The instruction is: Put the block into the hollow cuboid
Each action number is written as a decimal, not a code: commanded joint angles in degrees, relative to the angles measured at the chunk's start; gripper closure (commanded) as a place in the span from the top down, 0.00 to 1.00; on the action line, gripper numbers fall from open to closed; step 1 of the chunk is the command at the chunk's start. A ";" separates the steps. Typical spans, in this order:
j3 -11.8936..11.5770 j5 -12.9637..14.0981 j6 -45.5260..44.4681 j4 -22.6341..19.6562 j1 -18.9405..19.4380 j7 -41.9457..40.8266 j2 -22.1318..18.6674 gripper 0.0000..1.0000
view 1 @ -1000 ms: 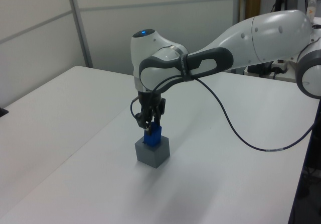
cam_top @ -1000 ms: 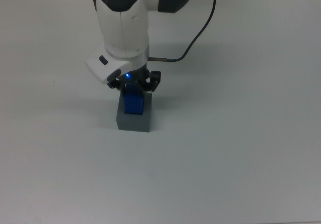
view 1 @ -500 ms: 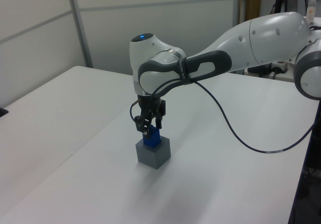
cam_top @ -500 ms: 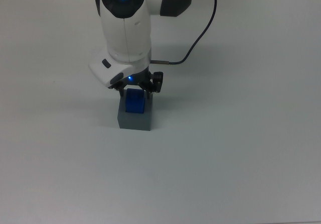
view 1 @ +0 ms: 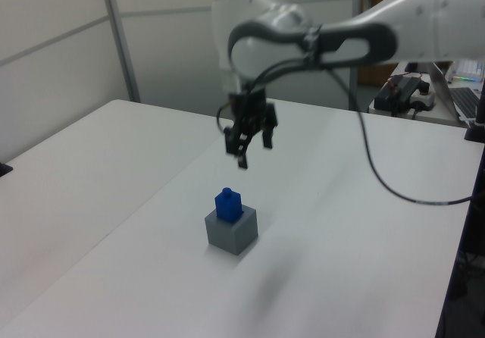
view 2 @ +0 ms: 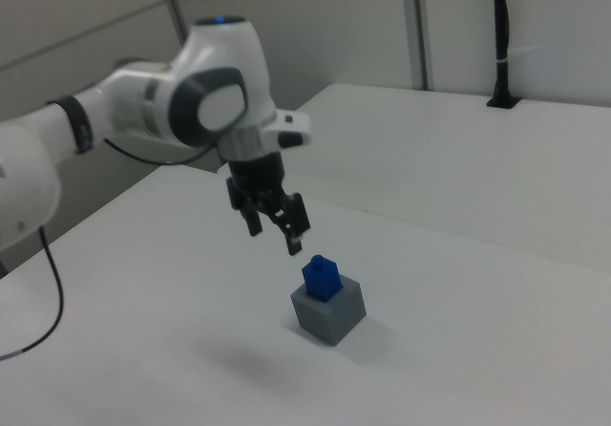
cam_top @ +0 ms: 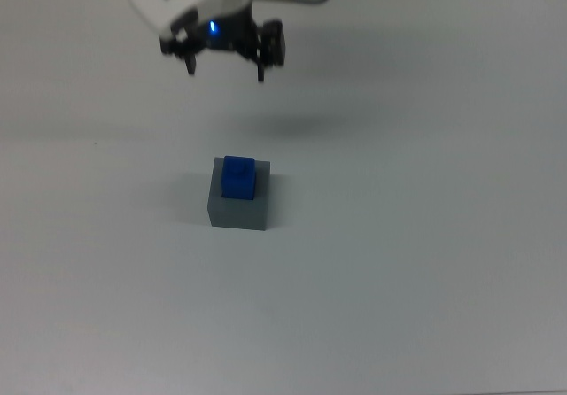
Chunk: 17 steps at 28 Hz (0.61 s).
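From my station I see the small bright-blue solid block (cam_top: 237, 177) sitting in the square recess of the matte grey thick-walled hollow cuboid (cam_top: 237, 210), its upper part standing proud of the rim in the left view (view 1: 228, 204) and the right view (view 2: 322, 277); the cuboid (view 1: 231, 231) rests on the white table (cam_top: 425, 262) with nothing touching it. I judge the placing itself done: the block looks upright and seated, though I cannot tell how deep it has gone or whether it sits square to the recess walls. All that seems left is for me to clear the arm. The black two-finger gripper (cam_top: 225, 65) hangs well above and apart from the cuboid, towards the top view's upper left, with its jaws spread and nothing between them; the left view (view 1: 251, 142) and the right view (view 2: 278, 223) show the same empty gap. Against the frames from half a second and a second ago, the change is plain: then the gripper was down at the cuboid with its fingers either side of the block, and now it has let go and risen clear, while the block and cuboid stay where they were.
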 commanded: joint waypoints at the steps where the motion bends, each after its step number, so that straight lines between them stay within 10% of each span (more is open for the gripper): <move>1: -0.44 -0.07 -3.03 -1.97 0.18 0.54 -5.30 1.00; 17: 0.26 0.02 -3.21 -7.15 0.53 -1.31 -11.28 1.00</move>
